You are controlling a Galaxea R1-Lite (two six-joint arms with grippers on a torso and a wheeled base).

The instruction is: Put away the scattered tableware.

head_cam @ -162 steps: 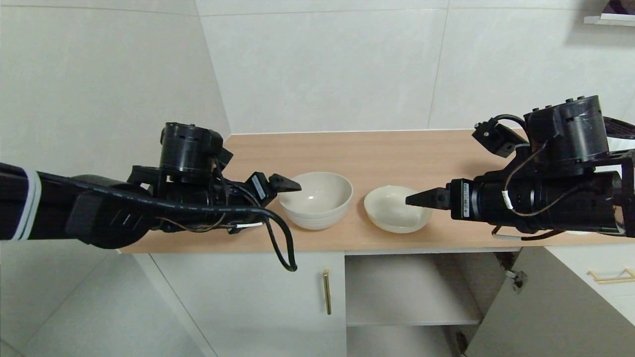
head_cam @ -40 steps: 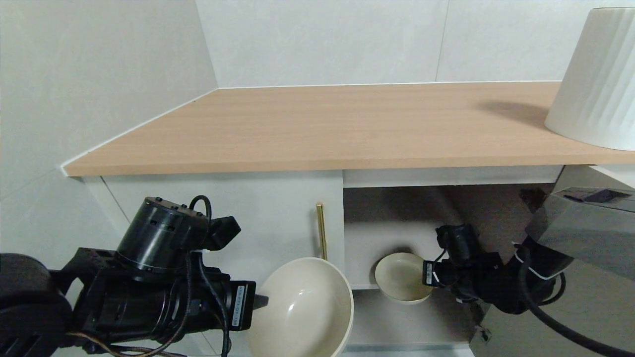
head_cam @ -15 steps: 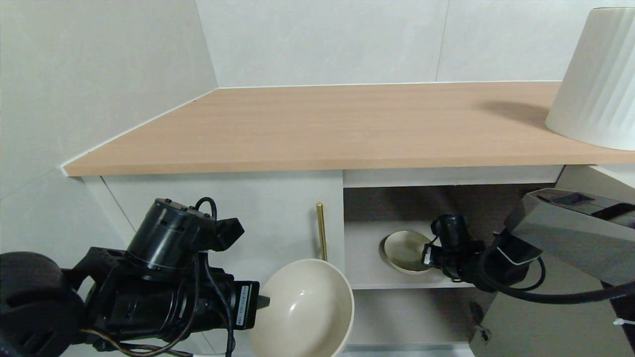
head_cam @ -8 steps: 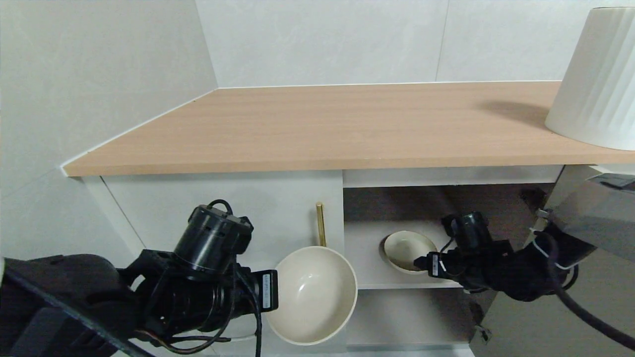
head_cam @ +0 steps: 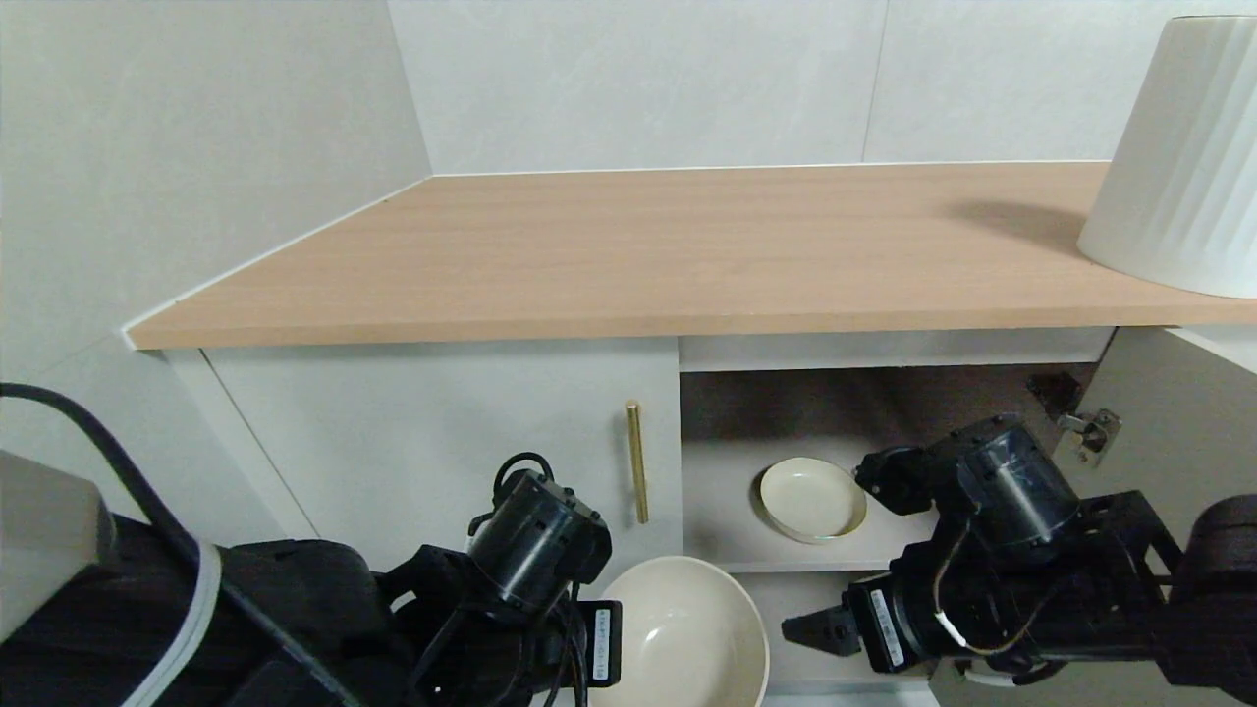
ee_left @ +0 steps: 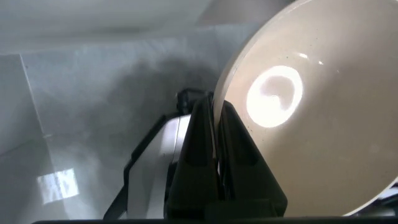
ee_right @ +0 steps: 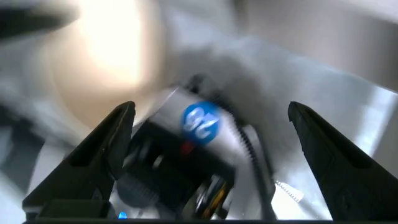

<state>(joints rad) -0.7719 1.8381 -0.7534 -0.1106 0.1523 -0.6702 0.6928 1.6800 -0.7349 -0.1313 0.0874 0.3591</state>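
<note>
Large bowl [head_cam: 678,638] partly off-frame.

Dish [head_cam: 813,499] on the cupboard shelf [head_cam: 717,535], bowl [head_cam: 683,638] in the left hand [ee_left: 216,137] before it, right hand [head_cam: 807,629] just beside

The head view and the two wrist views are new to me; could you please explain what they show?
This is a robot with two arms, each ending in a pincer. The head view looks forward and down from the robot's head at a wooden countertop above a white cabinet whose right side stands open. Each wrist view comes from a camera on one arm, looking along its pincer. The left pincer is shut on the rim of a large cream bowl, held low in front of the cabinet. The right pincer is open and holds nothing; it sits low, in front of the open side. A small cream dish lies on the cabinet's shelf. At the countertop's right end stands a white ribbed object.
</note>
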